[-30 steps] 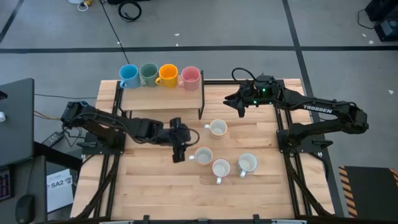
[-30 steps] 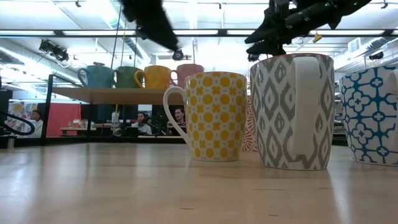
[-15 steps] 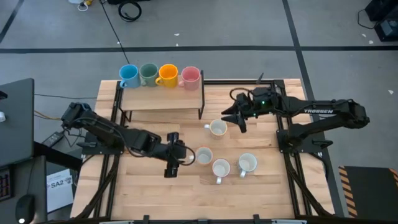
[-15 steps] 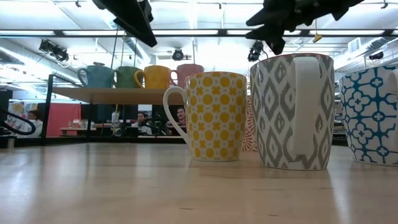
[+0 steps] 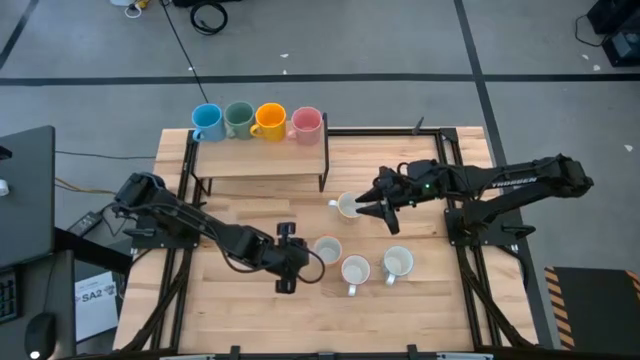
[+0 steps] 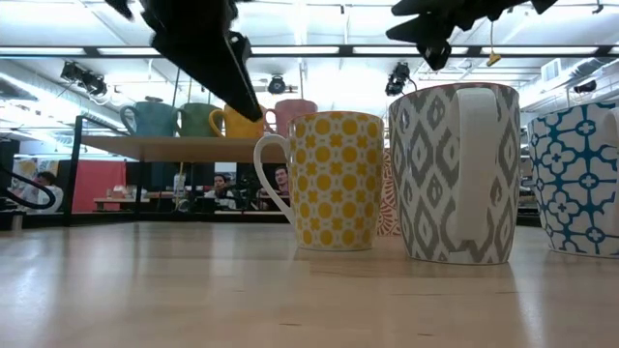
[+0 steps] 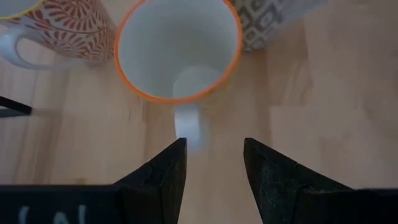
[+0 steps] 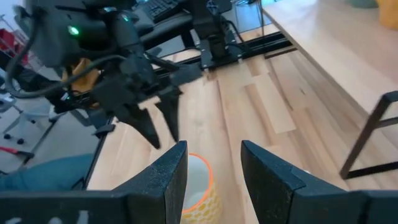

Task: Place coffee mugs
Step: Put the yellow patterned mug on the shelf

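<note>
Four plain mugs stand in a row on a raised wooden shelf (image 5: 260, 155): blue (image 5: 207, 122), dark green (image 5: 238, 120), orange-yellow (image 5: 270, 120) and pink (image 5: 306, 124). Four white patterned mugs stand on the table: red-leaf (image 5: 349, 207), yellow-dotted (image 5: 327, 250), grey (image 5: 355, 270) and blue-patterned (image 5: 398, 263). My left gripper (image 7: 214, 152) is open above the table, just on the near-left side of the yellow-dotted mug (image 7: 177, 50), whose handle (image 7: 186, 127) points at it. My right gripper (image 5: 378, 212) is open above the table, right of the red-leaf mug.
The shelf's black metal legs (image 5: 324, 180) stand on the far left part of the table. In the low view the yellow-dotted (image 6: 334, 179), grey (image 6: 455, 174) and blue-patterned (image 6: 580, 179) mugs stand close together. Bare wood lies near the front edge (image 5: 250, 320).
My left gripper has gone toward the table's near edge and down, ending beside the yellow-dotted mug's handle. My right gripper has gone toward the near edge and a little left, toward the red-leaf mug. The mugs have stayed where they were.
</note>
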